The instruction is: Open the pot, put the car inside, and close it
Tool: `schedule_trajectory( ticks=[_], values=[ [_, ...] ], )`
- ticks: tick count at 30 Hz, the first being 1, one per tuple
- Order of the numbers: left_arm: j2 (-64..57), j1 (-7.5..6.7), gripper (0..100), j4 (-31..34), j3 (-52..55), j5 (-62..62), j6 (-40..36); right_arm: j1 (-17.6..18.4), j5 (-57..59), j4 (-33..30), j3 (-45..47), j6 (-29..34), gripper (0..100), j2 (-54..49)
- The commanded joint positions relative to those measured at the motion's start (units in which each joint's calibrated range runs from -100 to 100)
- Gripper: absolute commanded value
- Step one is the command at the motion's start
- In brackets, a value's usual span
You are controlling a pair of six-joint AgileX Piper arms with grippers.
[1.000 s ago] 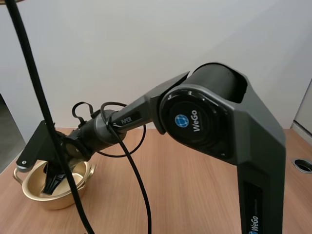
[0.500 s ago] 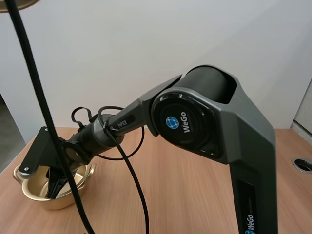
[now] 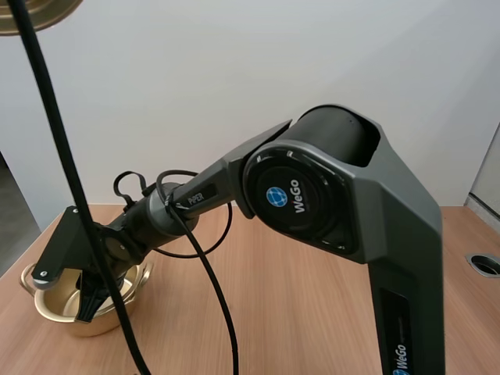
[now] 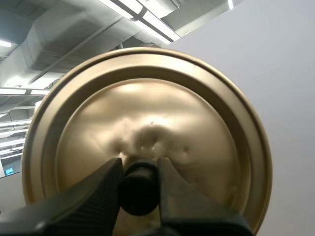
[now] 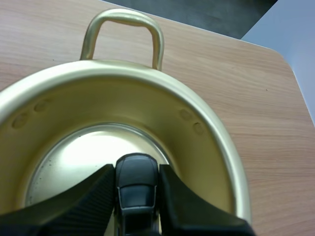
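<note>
The gold pot (image 3: 58, 316) stands open at the table's left front. My right gripper (image 3: 87, 301) reaches down into it. In the right wrist view that gripper (image 5: 137, 206) is shut on a small black toy car (image 5: 137, 179), held low over the pot's shiny bottom, inside its rim (image 5: 209, 125). The gold lid (image 3: 31, 12) hangs high in the air above the pot. My left gripper (image 4: 139, 189) is shut on the lid's black knob (image 4: 139, 184), with the lid (image 4: 147, 108) seen from its top side.
One looped pot handle (image 5: 123, 29) points toward the table's edge beyond the pot. Bare wooden table (image 3: 297, 312) stretches to the right of the pot, with a round cable hole (image 3: 486, 264) at the far right.
My right gripper has sunk deeper into the pot and shifted slightly right. The lid has come a little further into the high view's top left corner.
</note>
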Motion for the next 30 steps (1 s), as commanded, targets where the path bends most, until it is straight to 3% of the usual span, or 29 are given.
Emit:
schedule_trajectory(
  ticks=[1, 4, 10, 13, 15, 17, 18, 25, 30],
  values=[
    [0.0, 0.04, 0, 0.0, 0.0, 0.5, 0.0, 0.0, 0.1, 0.0, 0.0, 0.0, 58, -0.1],
    [0.0, 0.04, 0, 0.2, 0.0, 0.6, 0.0, 0.0, -0.1, 0.3, 0.0, 0.0, 68, -0.1],
    [0.0, 0.04, 0, 0.2, 0.0, 0.6, 0.0, 0.0, -0.2, 0.3, 0.0, 0.0, 67, -0.1],
    [0.0, 0.04, 0, 0.4, 0.0, 0.6, 0.0, 0.0, -0.2, 0.3, 0.0, 0.2, 50, -0.7],
    [0.0, 0.04, 0, 1.2, 0.0, 0.8, 0.0, 0.0, -0.2, 0.3, 0.0, 0.2, 31, -2.1],
    [0.0, 0.04, 0, 1.8, 0.0, 1.6, -0.3, -0.1, -0.2, 0.3, 0.0, 0.2, 4, -4.2],
    [0.0, 0.04, 0, 2.6, 0.0, 2.4, -1.1, -0.2, -0.2, 0.3, 0.0, 0.2, 0, -5.1],
    [0.8, 0.04, 0, 8.8, 3.6, 6.9, -4.5, -3.9, 0.2, 0.7, 0.0, 2.0, 0, -14.4],
    [0.8, 0.04, 0, 9.0, 11.2, 6.0, -4.5, -8.5, 7.3, 0.7, 0.0, 3.7, 0, -19.7]
  ],
)
